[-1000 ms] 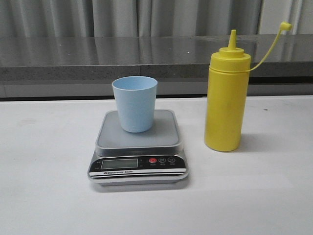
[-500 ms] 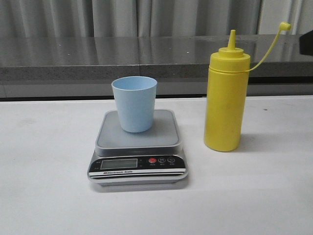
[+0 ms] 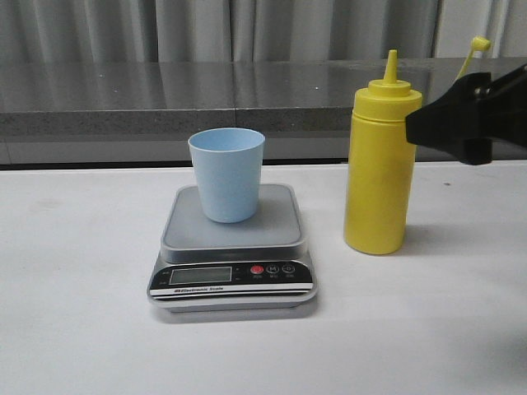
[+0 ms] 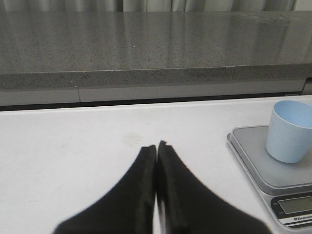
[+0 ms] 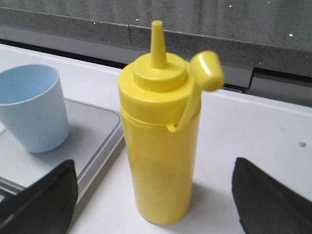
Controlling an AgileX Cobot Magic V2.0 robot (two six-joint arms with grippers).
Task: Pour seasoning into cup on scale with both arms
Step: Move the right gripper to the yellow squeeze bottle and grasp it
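The yellow seasoning bottle [image 3: 377, 164] is seen standing upright on the white table [image 3: 82, 329], just beside the scale [image 3: 233, 247] on the robot's right and not touching it; its cone nozzle is uncovered and the small cap [image 3: 479, 43] is held out on its thin tether. The pale blue cup [image 3: 226, 174] is set upright on the silver-grey platform of the scale, whose black front panel with display and red button is turned toward the camera. The right claw [image 5: 156, 195] is held wide open, one black finger [image 5: 36, 200] being placed on each side of the bottle without contact, so that nothing is gripped by it; in the front view its black bulk [image 3: 469, 115] is seen near the bottle's shoulder. The left claw [image 4: 156, 146] is pressed fully closed, fingertip against fingertip, with nothing held between, and is kept above bare table well apart from the scale. A grey stone ledge [image 3: 165, 99] is seen behind the table
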